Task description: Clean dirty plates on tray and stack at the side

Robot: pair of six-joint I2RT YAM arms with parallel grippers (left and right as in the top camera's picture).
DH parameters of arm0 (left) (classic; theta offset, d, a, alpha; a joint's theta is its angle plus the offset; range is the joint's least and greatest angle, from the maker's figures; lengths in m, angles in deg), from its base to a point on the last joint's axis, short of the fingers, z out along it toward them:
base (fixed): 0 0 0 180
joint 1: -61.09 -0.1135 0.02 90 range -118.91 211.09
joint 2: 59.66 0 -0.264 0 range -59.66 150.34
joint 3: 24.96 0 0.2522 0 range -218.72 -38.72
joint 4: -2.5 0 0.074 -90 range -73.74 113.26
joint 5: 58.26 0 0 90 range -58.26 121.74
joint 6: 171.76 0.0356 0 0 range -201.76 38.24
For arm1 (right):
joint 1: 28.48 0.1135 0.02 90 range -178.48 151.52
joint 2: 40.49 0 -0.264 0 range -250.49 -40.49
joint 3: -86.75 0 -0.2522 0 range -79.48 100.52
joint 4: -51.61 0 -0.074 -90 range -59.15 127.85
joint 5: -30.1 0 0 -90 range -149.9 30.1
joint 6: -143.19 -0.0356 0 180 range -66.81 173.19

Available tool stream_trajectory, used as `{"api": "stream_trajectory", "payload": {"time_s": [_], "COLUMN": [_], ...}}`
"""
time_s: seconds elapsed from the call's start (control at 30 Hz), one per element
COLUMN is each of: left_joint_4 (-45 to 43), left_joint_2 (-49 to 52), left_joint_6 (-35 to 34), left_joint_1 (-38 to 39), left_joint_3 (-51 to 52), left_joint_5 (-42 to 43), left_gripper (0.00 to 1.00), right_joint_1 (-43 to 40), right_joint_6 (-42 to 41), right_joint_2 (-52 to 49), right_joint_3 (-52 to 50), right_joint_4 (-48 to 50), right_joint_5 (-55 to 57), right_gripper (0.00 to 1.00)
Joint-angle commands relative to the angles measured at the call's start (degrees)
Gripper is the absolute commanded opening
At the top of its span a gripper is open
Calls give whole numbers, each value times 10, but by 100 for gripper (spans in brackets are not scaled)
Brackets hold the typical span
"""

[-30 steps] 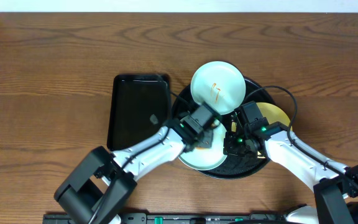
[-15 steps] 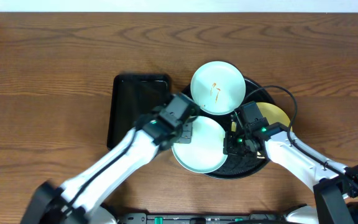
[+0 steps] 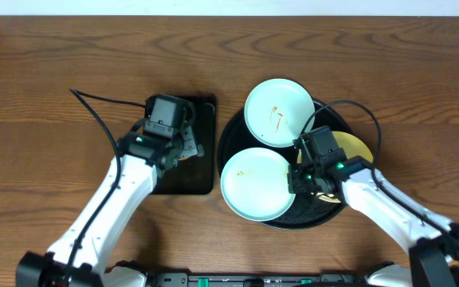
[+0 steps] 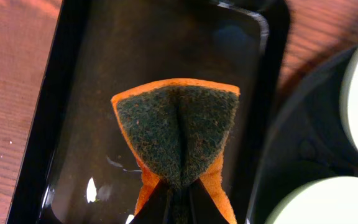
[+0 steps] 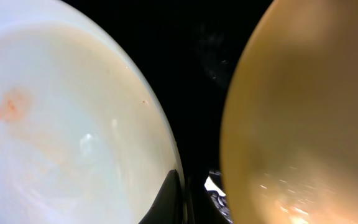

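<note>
Right claw pinches front plate rim; left claw holds sponge.

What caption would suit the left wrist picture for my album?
Left gripper pinching a folded orange-and-green scouring sponge over the small rectangular glossy black tray.

No writing, label, brand name, number or sign can be read in any of the views. The only marks are thin orange-brown smears at the centre of the upper pale bluish-white round plate and, fainter, on the lower pale bluish-white round plate. They are strokes of sauce and form no letters.
</note>
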Motion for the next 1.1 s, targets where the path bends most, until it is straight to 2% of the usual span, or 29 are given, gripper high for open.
{"api": "stream_trajectory", "payload": {"time_s": [0.0, 0.13, 0.3, 0.53, 0.77, 0.93, 1.07], "left_joint_4": [-1, -2, -3, -3, -3, -3, -2], "left_joint_2": [24, 47, 56, 56, 56, 56, 56], "left_joint_6": [16, 23, 23, 23, 23, 23, 23], "left_joint_1": [-21, -24, -24, -24, -24, -24, -24], "left_joint_3": [-1, -1, -1, -1, -1, -1, -1], "left_joint_5": [50, 60, 61, 61, 61, 61, 61], "left_gripper": [7, 7, 7, 7, 7, 7, 7], "right_joint_1": [7, 7, 7, 7, 7, 7, 7], "right_joint_6": [25, 19, 22, 45, 24, -40, -70], "right_joint_2": [35, 49, 72, 108, 111, 105, 87], "right_joint_3": [12, 12, 17, 43, 42, 40, 26], "right_joint_4": [-14, -63, -61, -34, -106, -156, -160], "right_joint_5": [43, 95, 158, 159, 115, 83, 61], "right_gripper": [1, 1, 1, 1, 1, 1, 1]}}
